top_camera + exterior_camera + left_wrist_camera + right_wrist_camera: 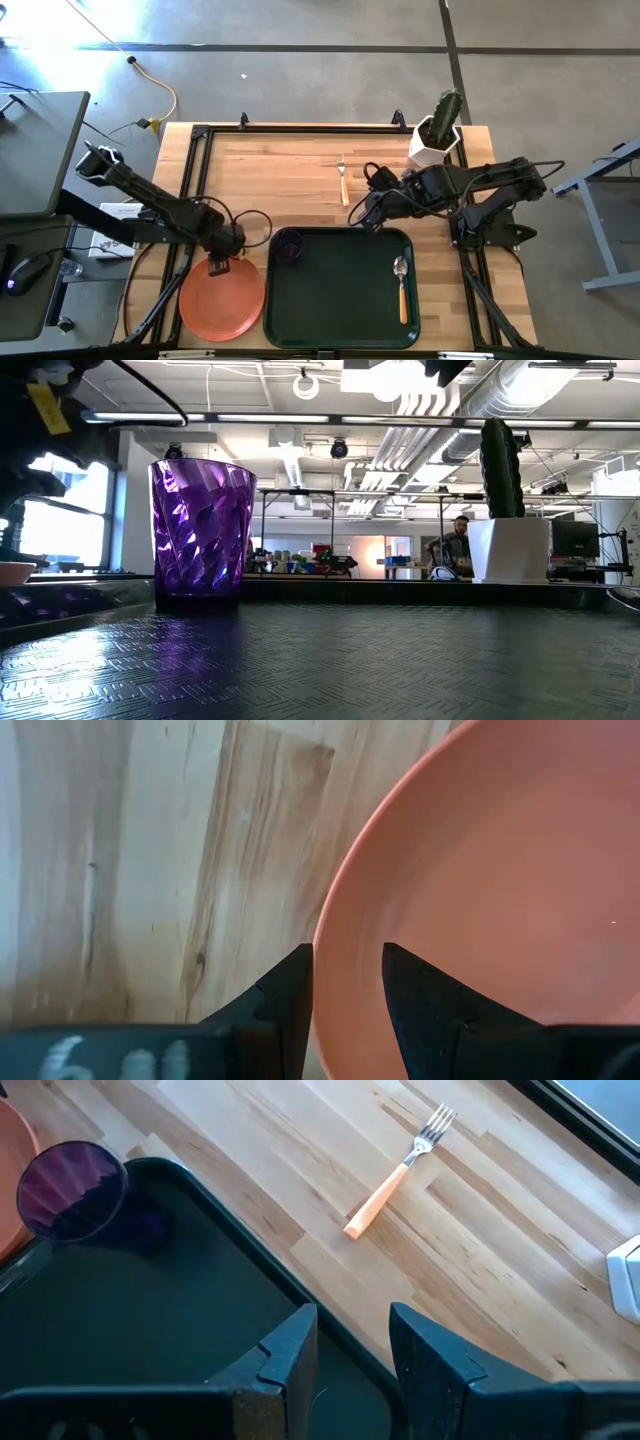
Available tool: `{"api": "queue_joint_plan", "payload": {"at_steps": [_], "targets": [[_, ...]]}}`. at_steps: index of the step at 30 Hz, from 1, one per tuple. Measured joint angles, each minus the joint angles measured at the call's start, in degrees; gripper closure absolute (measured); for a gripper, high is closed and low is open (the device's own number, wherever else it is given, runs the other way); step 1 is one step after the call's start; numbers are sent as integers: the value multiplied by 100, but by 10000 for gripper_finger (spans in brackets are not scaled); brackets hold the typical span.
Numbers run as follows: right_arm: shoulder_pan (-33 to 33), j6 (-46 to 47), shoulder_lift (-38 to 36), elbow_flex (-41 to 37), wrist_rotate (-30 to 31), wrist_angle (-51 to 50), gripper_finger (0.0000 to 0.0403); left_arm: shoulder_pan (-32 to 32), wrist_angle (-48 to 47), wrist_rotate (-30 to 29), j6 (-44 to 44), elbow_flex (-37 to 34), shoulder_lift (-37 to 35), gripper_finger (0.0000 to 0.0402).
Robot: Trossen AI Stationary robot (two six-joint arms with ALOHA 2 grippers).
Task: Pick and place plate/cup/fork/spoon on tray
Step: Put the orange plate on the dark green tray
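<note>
- Plate at lower left of the high view, on the table just beside the tray, not yet loaded; rim passing between the fingers of the left gripper.
- Left jaws parted astride that rim, one finger outside, one inside; clamp not yet evident.
- Best done by seating deeper on the rim, closing firmly, lifting level, clearing the tray's raised edge before moving across.
- Cup in the tray's upper left corner, spoon near its right side; landing spot between them advisable.
- Fork on bare wood above the tray.
- Right gripper open, empty, over the tray's upper right edge.
</note>
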Motion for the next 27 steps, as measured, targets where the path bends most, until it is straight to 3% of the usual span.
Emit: {"api": "queue_joint_plan", "payload": {"at_steps": [27], "targets": [[0, 39, 0, -4, 117, 4, 284, -96, 251, -210, 276, -237, 51, 289]]}}
